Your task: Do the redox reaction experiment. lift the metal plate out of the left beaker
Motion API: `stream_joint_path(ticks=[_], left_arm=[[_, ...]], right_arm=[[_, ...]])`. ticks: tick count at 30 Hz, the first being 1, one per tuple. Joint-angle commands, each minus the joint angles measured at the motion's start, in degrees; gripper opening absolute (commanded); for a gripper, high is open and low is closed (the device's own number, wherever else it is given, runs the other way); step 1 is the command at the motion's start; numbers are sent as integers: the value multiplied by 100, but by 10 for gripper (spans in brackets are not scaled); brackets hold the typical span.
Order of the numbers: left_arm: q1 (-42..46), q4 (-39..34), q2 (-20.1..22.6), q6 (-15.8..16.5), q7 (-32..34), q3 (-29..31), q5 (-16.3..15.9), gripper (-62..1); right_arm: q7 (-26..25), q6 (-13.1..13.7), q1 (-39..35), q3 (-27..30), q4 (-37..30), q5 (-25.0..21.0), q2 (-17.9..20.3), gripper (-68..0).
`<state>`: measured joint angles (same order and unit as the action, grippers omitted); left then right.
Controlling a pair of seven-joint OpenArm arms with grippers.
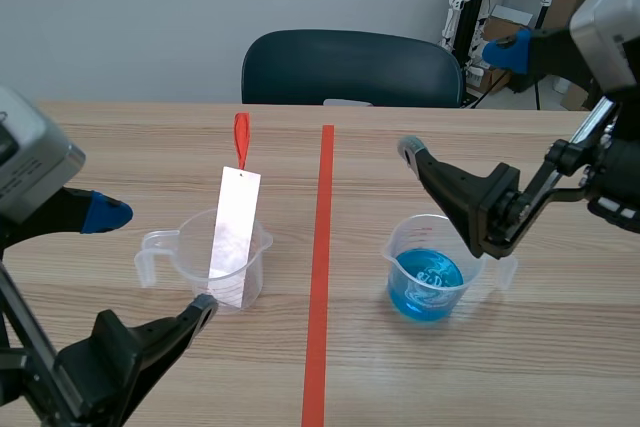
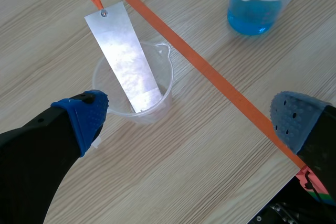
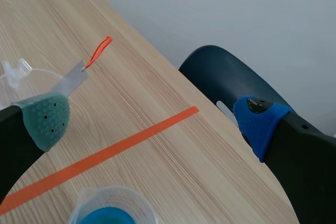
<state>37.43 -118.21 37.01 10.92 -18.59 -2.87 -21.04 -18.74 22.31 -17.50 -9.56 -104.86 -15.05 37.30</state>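
black and thick, the fingers of the left end effector (image 1: 155, 259) (image 2: 190, 118) stand wide apart and hold nothing; in the left wrist view one blue pad (image 2: 86, 116) sits just beside the wall of the left beaker (image 1: 180, 247) (image 2: 163, 77), the other well off past the orange-red tape line (image 1: 322, 247). the metal plate (image 1: 235, 232) (image 2: 126, 61) is in that clear plastic beaker, its lower end on the bottom, tilted and leaning on the rim, with only its upper part sticking up above it. an orange-red strip (image 1: 241, 137) is tied through a hole at the plate's upper end. no finger touches the plate. the right end effector (image 1: 458, 100) (image 3: 152, 118) is raised above the counter (image 1: 500, 367), also spread wide and holding nothing. under it, on the other side of the tape line, stands the right beaker (image 1: 425, 267), part full of blue liquid. a dark chair (image 1: 350, 67) stands at the counter's far edge.
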Motion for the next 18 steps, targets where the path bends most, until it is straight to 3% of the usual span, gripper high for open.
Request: stream_joint_path(ticks=[1, 9, 18], left_arm=[[-20, -46, 0, -7, 164, -33, -35, 14], [-48, -46, 0, -7, 734, -33, -37, 14], [-44, -46, -2, -2, 682, -35, -92, 14]], right_arm=[[4, 2, 151, -35, -85, -107, -20, 4], [343, 7, 492, -343, -85, -192, -260, 4], [750, 24, 787, -621, -83, -219, -638, 4]])
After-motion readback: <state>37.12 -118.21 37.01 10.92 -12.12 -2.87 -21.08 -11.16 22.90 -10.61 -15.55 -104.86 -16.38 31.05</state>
